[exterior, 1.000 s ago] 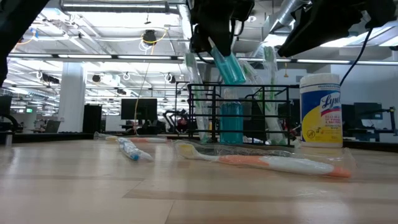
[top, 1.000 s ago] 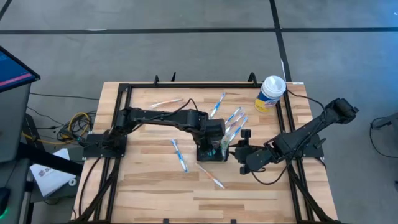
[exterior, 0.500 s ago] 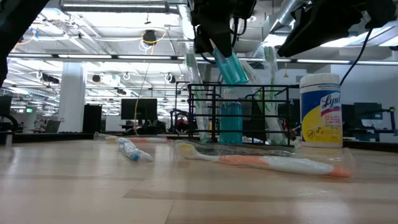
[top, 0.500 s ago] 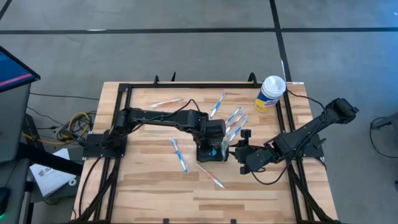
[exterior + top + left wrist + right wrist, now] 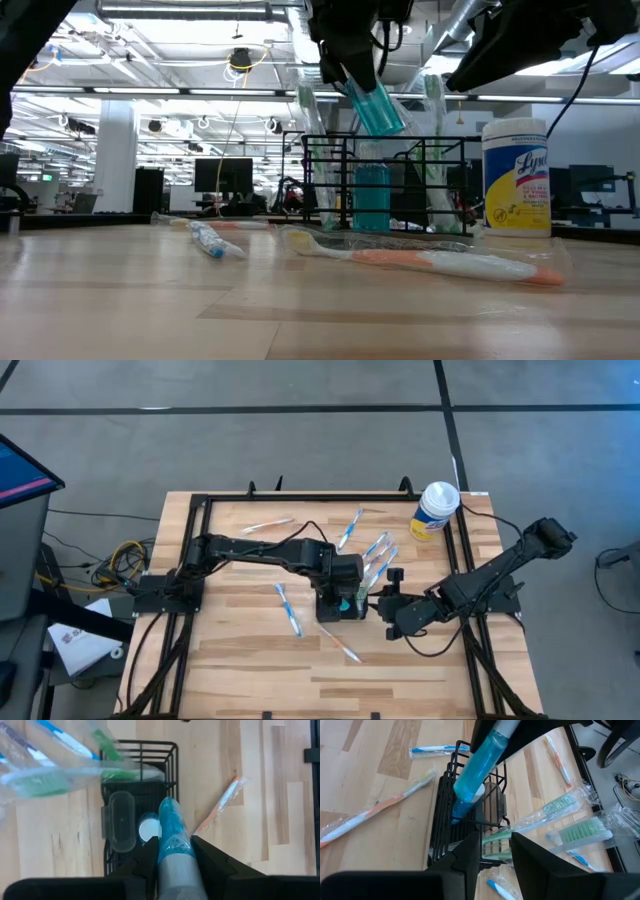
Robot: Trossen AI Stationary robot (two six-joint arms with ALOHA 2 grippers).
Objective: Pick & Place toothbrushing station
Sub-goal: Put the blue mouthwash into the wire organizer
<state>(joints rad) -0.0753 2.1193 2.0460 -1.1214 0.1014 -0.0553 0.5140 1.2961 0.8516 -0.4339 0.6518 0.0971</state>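
Note:
The toothbrushing station (image 5: 340, 605) is a black wire rack standing on the table's middle; it also shows in the low view (image 5: 385, 185). Several wrapped toothbrushes (image 5: 378, 558) lean out of it toward the far right, and a teal tube (image 5: 372, 195) stands inside. My left gripper (image 5: 340, 575) is above the rack, shut on a translucent blue tube (image 5: 172, 832). My right gripper (image 5: 380, 600) is above the rack's right end, its fingers clear of the end wall (image 5: 492, 847). My left gripper pinches the blue tube's grey upper end (image 5: 175, 862) between its two fingers. The fingers come from above, pointing down, and lie along the tube. The tube is clear of the rack, tilted, its blue end (image 5: 385, 120) lowest, over the rack's top. My right gripper comes slanting down from the table's right side. Its fingers (image 5: 467, 857) are in the air above the rack's right end, where a green wrapped toothbrush crosses. The rack stands upright on the table. The pads do not press the wires.
A white-and-yellow wipes canister (image 5: 435, 508) stands at the far right. Loose wrapped toothbrushes lie around the rack: an orange one (image 5: 340, 643) near it, a blue one (image 5: 288, 610) to its left, others (image 5: 268, 525) at the far side. A black frame rims the table.
My left gripper has tipped the blue tube a little further from upright, and its lower end has swung slightly toward the table's right, staying above the rack. The rack and my right gripper have kept still.

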